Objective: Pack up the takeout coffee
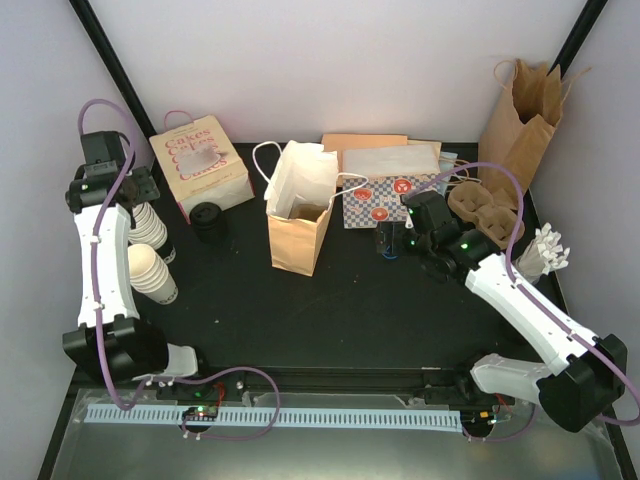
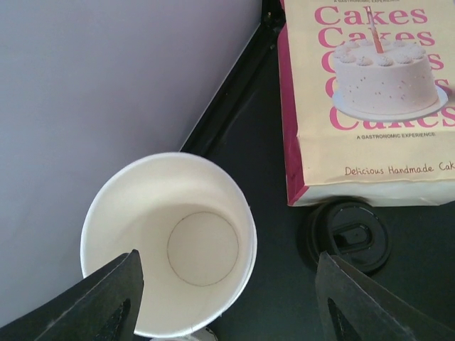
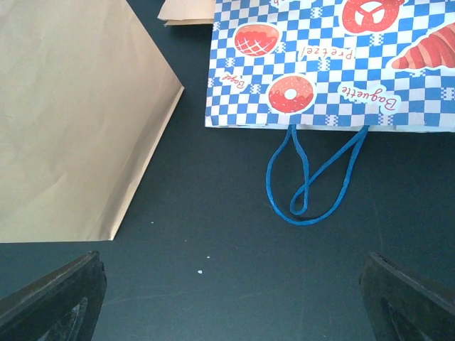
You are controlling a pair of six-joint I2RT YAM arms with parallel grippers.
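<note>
Left hand (image 2: 227, 257), released, brackets a lidless cream-white paper cup (image 2: 170, 206) beneath it, apparently lining up a grasp. Right hand (image 3: 233, 259): released, empty.

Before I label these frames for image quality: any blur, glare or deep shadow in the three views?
Top external: even light, sharp, though the black table gives dark parts little contrast. Left wrist: cake bag print crisp, white cup bright but not blown out, left tool fingers dark, slightly soft. Right wrist: checkered bag sharp, right tool fingers dark, cut off at the corners.

Picture edges crop the left end effector (image 2: 227, 259) and the cake bag (image 2: 362, 106).
</note>
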